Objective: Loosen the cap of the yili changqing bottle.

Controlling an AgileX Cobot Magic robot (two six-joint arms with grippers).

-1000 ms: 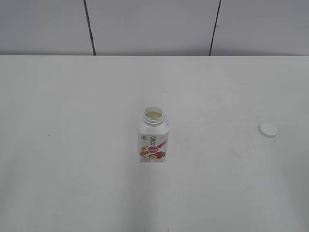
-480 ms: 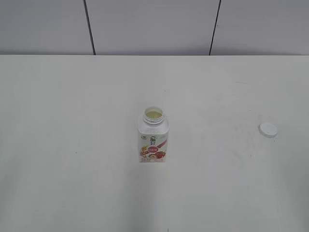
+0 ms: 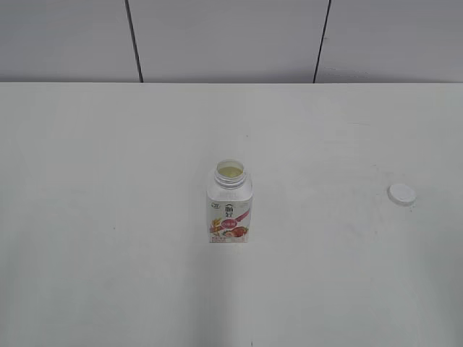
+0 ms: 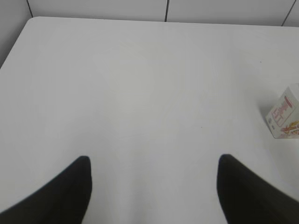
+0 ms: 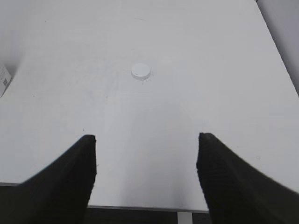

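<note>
The yili changqing bottle [image 3: 230, 204] stands upright near the middle of the white table, its neck open and pale liquid showing inside. Its body shows at the right edge of the left wrist view [image 4: 285, 114] and a corner at the left edge of the right wrist view [image 5: 3, 79]. The white cap [image 3: 401, 194] lies flat on the table far to the bottle's right, also in the right wrist view [image 5: 140, 71]. My left gripper [image 4: 154, 161] is open and empty, left of the bottle. My right gripper [image 5: 145, 140] is open and empty, near the table's front edge, short of the cap.
The white table [image 3: 108, 217] runs to a grey panelled wall [image 3: 217, 36] at the back. Its front edge [image 5: 140, 206] shows under my right gripper. Neither arm shows in the exterior view.
</note>
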